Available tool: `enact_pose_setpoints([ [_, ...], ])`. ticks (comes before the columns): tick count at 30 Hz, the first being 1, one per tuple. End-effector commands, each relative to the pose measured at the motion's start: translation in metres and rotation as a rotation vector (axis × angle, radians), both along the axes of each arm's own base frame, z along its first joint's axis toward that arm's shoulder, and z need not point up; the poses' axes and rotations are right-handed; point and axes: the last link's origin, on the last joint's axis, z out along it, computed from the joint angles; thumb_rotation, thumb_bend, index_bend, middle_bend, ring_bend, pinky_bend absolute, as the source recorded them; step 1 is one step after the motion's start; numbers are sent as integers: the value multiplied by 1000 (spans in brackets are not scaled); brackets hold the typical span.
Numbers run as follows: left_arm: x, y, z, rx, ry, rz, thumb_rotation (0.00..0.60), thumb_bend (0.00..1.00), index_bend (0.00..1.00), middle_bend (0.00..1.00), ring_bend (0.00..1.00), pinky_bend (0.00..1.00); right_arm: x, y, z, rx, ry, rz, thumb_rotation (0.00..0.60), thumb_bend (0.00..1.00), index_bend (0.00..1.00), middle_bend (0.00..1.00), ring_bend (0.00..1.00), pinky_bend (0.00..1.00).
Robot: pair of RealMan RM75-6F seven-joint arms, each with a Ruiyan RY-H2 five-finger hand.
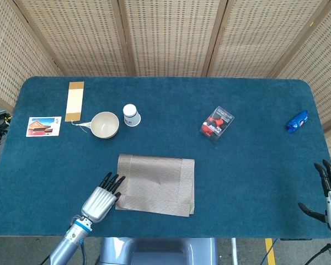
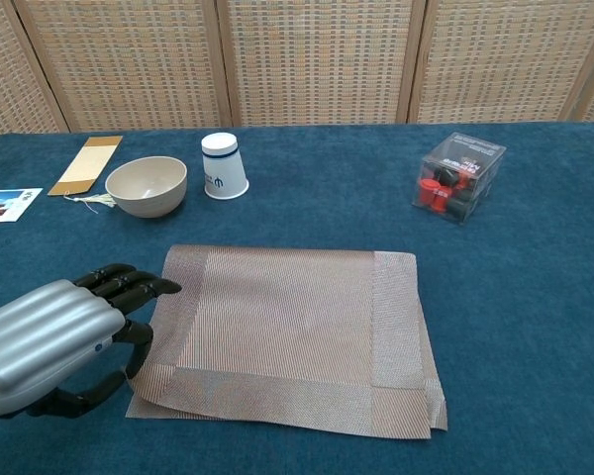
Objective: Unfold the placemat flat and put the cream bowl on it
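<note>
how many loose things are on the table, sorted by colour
Cream or white: 2, cream bowl and paper cup
Tan or brown: 2, placemat and flat strip
Red and clear: 1, small box
Blue: 1, small object
Multicoloured: 1, picture card
Total: 7

Placemat [image 1: 156, 185] [image 2: 292, 334]: woven, grey-brown, still folded double, lying near the tabletop's front edge, its front-left corner slightly raised. Bowl [image 1: 105, 125] [image 2: 147, 185]: cream, empty, upright, behind it to the left, apart.
</note>
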Motion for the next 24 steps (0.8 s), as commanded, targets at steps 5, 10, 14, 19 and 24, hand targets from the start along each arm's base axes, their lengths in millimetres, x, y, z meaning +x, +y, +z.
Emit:
enact_pose_setpoints([
  [5, 7, 9, 8, 20, -32, 14, 600, 527, 576, 0, 0, 0, -1, 0, 0, 1, 0, -4, 600, 62, 82, 0, 0, 0],
  [10, 24, 21, 22, 47, -76, -2, 600, 527, 582, 0, 0, 0, -2, -1, 0, 2, -1, -11, 600, 61, 82, 0, 0, 0],
  [14, 45, 36, 39, 59, -108, -12, 600, 527, 587, 0, 0, 0, -5, -3, 1, 1, -2, -20, 600, 62, 82, 0, 0, 0],
  [19, 72, 61, 58, 83, -145, -17, 600, 527, 596, 0, 0, 0, -9, -5, 4, -10, -7, -37, 600, 61, 82, 0, 0, 0],
  [24, 100, 94, 75, 124, -156, -23, 600, 527, 610, 0, 0, 0, -9, -3, 8, -10, -7, -47, 600, 61, 82, 0, 0, 0],
])
